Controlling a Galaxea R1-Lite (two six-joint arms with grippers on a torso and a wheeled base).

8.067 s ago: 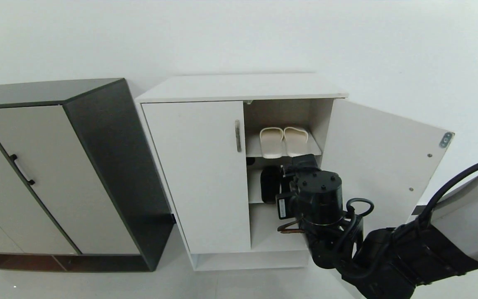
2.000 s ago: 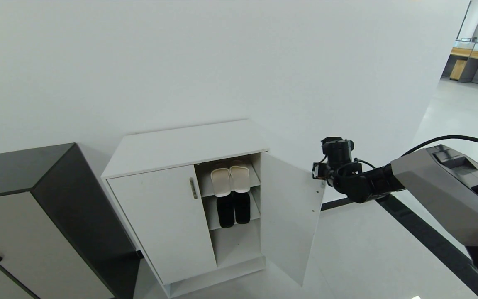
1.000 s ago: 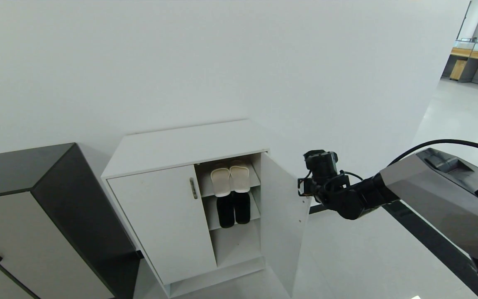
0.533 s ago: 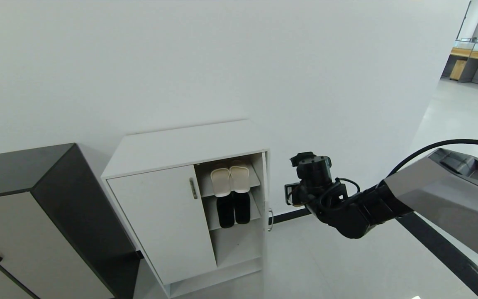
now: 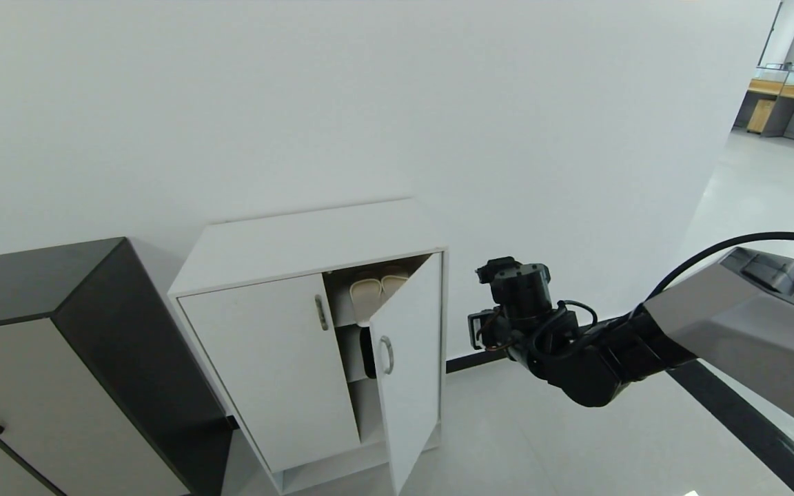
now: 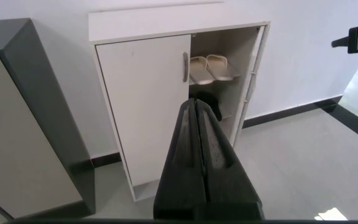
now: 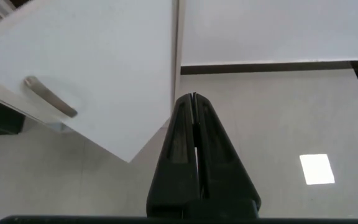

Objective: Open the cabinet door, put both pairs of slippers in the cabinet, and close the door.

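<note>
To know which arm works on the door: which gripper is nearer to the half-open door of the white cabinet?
Right. The right gripper is just beside the door, on its outer side. The left gripper is farther back, in front of the cabinet.

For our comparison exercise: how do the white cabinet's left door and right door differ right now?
The left door sits shut and flush; the right door stands ajar, swung partway out. The left door hides its side; beside the right door's edge, cream slippers show inside. Both are white with metal handles.
</note>
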